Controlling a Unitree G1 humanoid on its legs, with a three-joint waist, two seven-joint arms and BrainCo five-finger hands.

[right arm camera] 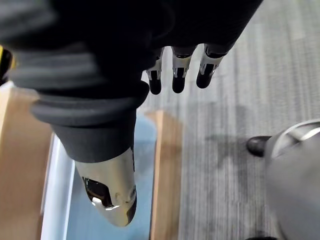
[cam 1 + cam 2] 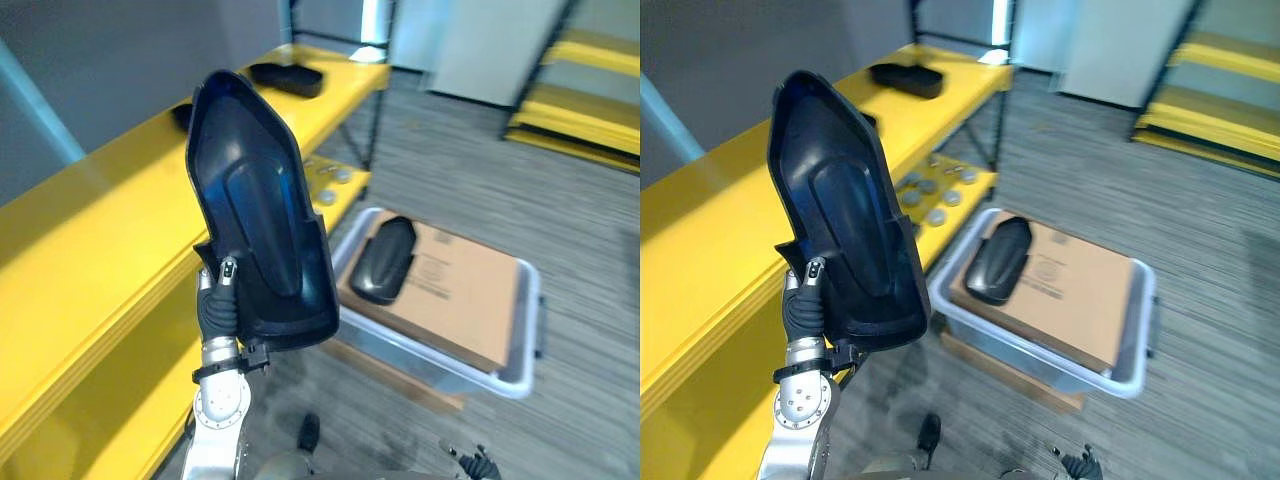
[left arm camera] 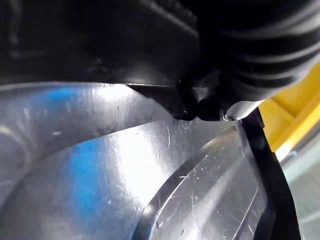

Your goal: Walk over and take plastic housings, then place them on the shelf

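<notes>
Upright, black housing above left hand, fingers clamped on its base, right hand slack-fingered.

We hold our left forearm upright, the left hand clasping the black housing from behind, one fingertip over its edge. Our right hand hangs downward, fingers loose.

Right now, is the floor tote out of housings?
No: one dark housing lies on the cardboard box inside the grey tote.
</notes>
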